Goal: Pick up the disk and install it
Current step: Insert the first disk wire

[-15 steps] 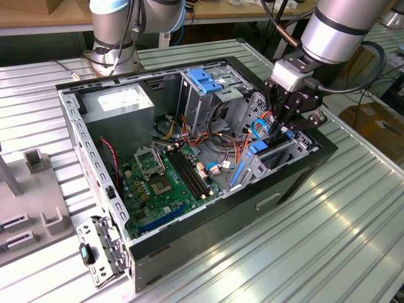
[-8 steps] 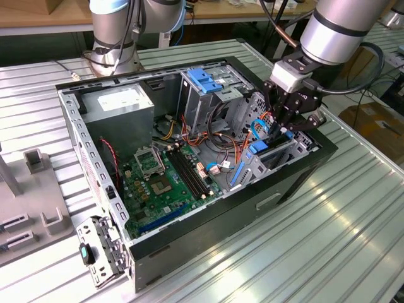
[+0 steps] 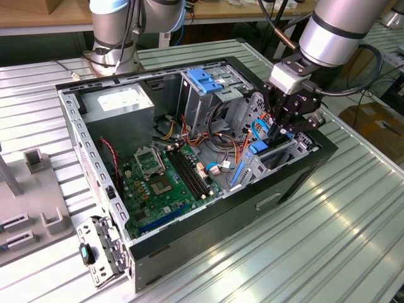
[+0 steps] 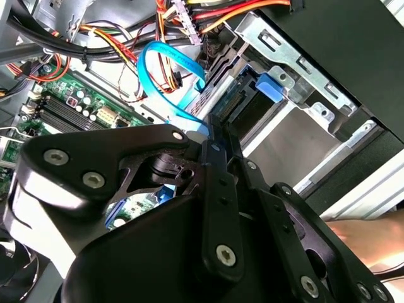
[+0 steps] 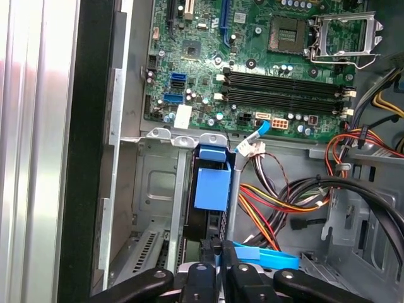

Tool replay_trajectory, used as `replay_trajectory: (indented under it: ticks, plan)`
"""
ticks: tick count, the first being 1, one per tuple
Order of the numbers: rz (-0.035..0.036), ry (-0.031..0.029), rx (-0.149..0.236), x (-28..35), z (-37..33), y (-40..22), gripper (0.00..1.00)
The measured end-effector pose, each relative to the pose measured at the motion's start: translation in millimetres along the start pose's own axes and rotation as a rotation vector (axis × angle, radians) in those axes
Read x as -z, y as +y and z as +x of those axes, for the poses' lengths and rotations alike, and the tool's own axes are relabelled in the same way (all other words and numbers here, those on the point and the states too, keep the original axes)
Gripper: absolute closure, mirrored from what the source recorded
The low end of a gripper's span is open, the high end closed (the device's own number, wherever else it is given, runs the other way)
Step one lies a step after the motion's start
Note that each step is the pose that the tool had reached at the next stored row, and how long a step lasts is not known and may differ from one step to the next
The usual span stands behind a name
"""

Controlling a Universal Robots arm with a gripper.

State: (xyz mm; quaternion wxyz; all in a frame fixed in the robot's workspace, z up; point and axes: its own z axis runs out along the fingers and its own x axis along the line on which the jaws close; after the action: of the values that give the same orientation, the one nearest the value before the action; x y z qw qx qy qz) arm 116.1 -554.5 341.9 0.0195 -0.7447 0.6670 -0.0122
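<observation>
One end effector (image 3: pixel 282 129) is reaching down into the open computer case (image 3: pixel 208 237), at the drive bay on the exterior view's right side. Its two black fingers (image 4: pixel 218 158) are standing narrow, close together, in both wrist views; whether they are gripping anything I cannot tell.

The disk (image 5: pixel 211 183) is sitting on edge in the drive bay (image 5: pixel 158 183) directly beneath the fingertips, its blue rail facing up in the first wrist view. In the second wrist view its blue end tab (image 4: pixel 273 86) is showing just beyond the fingertips, inside the silver bay frame. Fingertips appear to be touching or just above the disk's top edge; contact is not resolvable.

Count, one of each unless noted:
- One blue flat data cable (image 4: pixel 165 76), looping beside the end effector.
- One motherboard (image 3: pixel 164 183), lying on the case floor, left of the bay.
- Four black memory slots (image 5: pixel 284 85), lying parallel.
- One grey power-supply box (image 3: pixel 120 107) at the far left corner of the case.
- One blue bracket (image 3: pixel 207 81) topping the grey cage at the far side.
- One ribbed metal table (image 3: pixel 328 233) carrying the case.
</observation>
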Motion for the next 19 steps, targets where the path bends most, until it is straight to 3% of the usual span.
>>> replay_trajectory:
  ticks: [8,9,12,19]
  plan:
    - [0.0001,-0.0007,0.000,-0.6,0.0,0.0,0.83]
    - [0.0001,-0.0005,0.000,-0.6,0.0,0.1,0.76]
    - [0.0000,-0.0001,0.000,-0.4,0.0,0.0,0.76]
    - [0.0000,-0.0001,0.000,13.1,-0.1,-0.6,0.76]
